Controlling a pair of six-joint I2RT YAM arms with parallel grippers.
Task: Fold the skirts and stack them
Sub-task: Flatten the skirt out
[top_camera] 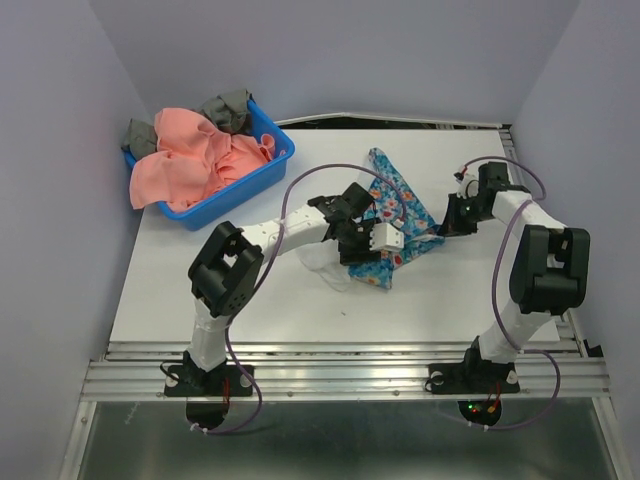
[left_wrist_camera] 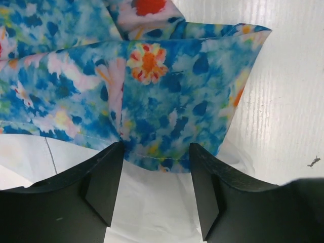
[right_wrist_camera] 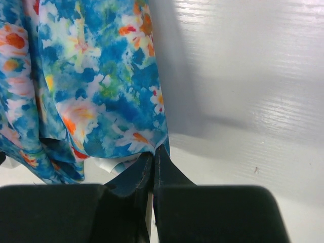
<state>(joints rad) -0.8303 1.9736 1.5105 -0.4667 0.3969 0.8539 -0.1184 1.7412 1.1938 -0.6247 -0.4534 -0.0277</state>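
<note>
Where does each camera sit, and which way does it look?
Top external: above and behind, looking down on the table; left arm and right arm show.
Left wrist: on its arm, facing the blue flowered skirt; open left end effector shows.
Right wrist: on its arm, facing down; right end effector, shut on that skirt.
Shared: all see the skirt.

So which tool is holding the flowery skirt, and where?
The right tool pinches the blue skirt at its hem edge. The left tool is open, holding nothing.
</note>
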